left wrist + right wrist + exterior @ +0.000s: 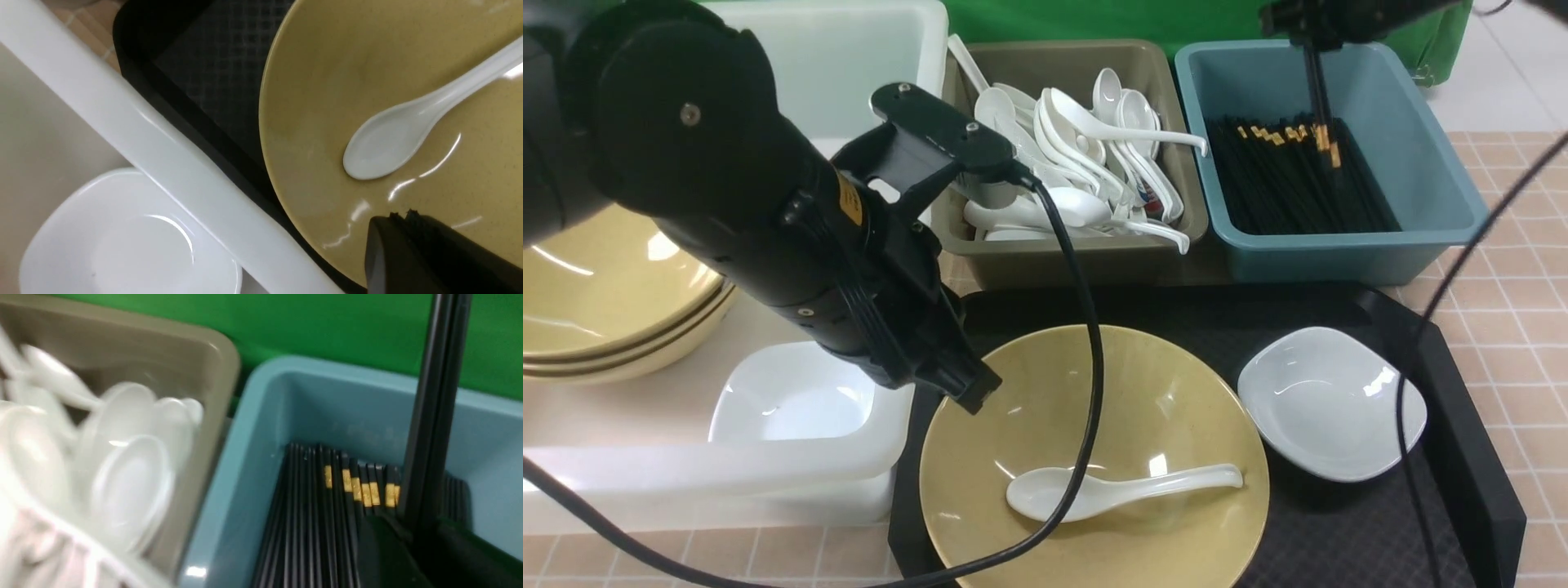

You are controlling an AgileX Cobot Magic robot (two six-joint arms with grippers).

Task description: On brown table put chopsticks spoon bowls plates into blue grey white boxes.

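Both closed: your right gripper [421,543] pinches thin black chopsticks [435,408] upright, your left gripper [402,222] hangs empty near the glossy white spoon [392,143].

A black textured tray [1339,531] lies at the near side, with a green backdrop [1094,20] far behind.

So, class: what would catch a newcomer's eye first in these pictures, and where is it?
The bulky black arm fills the front view's left, its left claw shut over the yellow bowl, which holds a white spoon on the black tray. Back right, the right claw holds chopsticks upright over the blue bin.
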